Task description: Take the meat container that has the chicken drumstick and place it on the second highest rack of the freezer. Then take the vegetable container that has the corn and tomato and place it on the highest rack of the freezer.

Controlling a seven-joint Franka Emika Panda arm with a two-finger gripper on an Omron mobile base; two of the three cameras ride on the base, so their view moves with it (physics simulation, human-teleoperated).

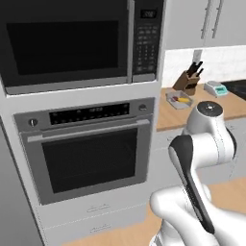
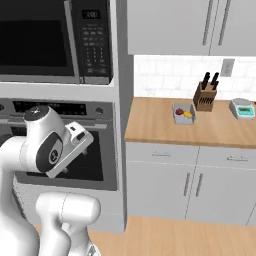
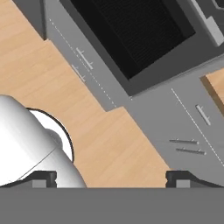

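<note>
Wooden and warm-toned, the tabletop (image 2: pixel 160 122) runs along the wall to the right of the oven tower, and on it sits a small clear tray, the vegetable container (image 2: pixel 183 114). Inside it lie the tomato (image 2: pixel 179 111), a dark-red ball, and the corn (image 2: pixel 188 114), a short yellow cob, side by side and apparently touching. From the left base camera the same container (image 1: pixel 179 100) shows with its contents too small to make out well. Just beside it, toward the wall, stands a brown knife block (image 2: pixel 204 96) with black handles poking up, and farther right a small grey kitchen scale (image 2: pixel 242 108) with a teal face.

Left of the tabletop rises a tall grey column holding a glossy black microwave (image 1: pixel 67 43) above a black-fronted wall oven (image 1: pixel 86 149) with a long silver bar handle. White cabinets with slim handles hang above and stand below the tabletop.

The gripper (image 3: pixel 112 177) points down at the plank floor (image 3: pixel 52 83), well apart from the container; its jaws are spread wide, grasping nothing.
</note>
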